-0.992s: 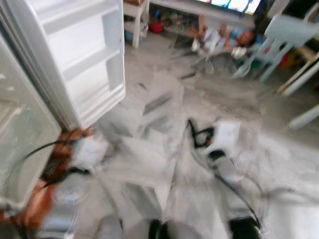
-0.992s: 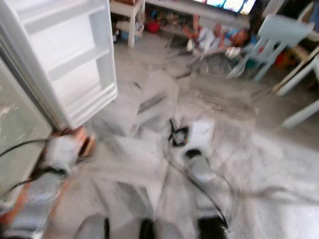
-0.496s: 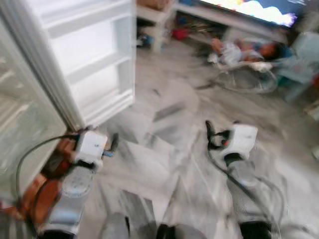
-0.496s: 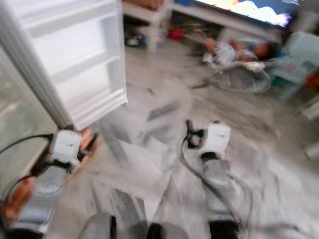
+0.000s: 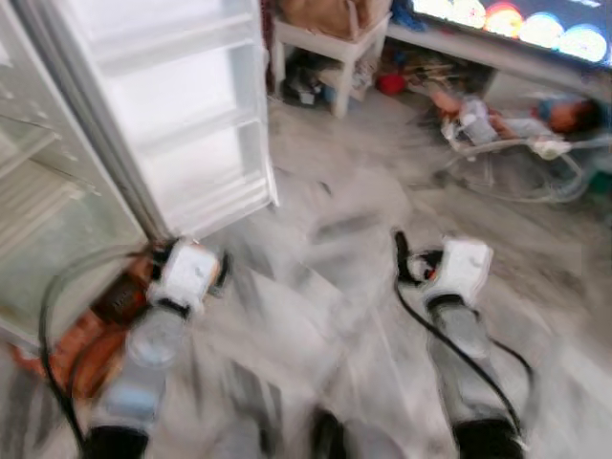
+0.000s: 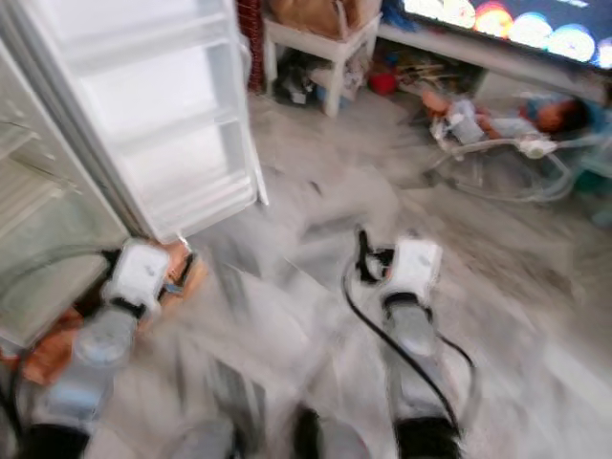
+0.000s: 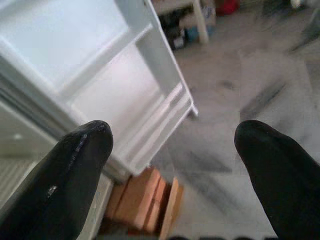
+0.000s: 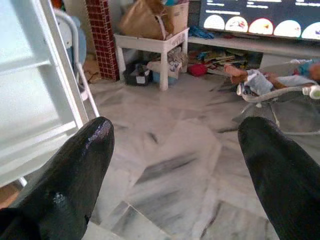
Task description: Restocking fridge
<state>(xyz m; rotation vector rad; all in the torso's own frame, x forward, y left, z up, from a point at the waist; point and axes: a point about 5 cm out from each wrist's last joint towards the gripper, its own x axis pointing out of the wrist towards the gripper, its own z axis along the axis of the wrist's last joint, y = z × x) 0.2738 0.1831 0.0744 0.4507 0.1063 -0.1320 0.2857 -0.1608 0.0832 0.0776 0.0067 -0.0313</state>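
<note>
2 grippers, both empty, fingers spread wide. Left gripper [image 7: 172, 165] low beside fridge door [image 5: 177, 105], near door's bottom corner; orange-brown packages [image 5: 91, 330] on floor under that arm, at fridge foot. Fridge compartment [image 5: 43, 220] with glass shelves open, beside door. Right gripper [image 8: 175, 165] over marble floor [image 5: 325, 239], well apart from door. Person [image 6: 497, 120] lying in bouncer far beyond door, by white side table [image 8: 150, 45].
</note>
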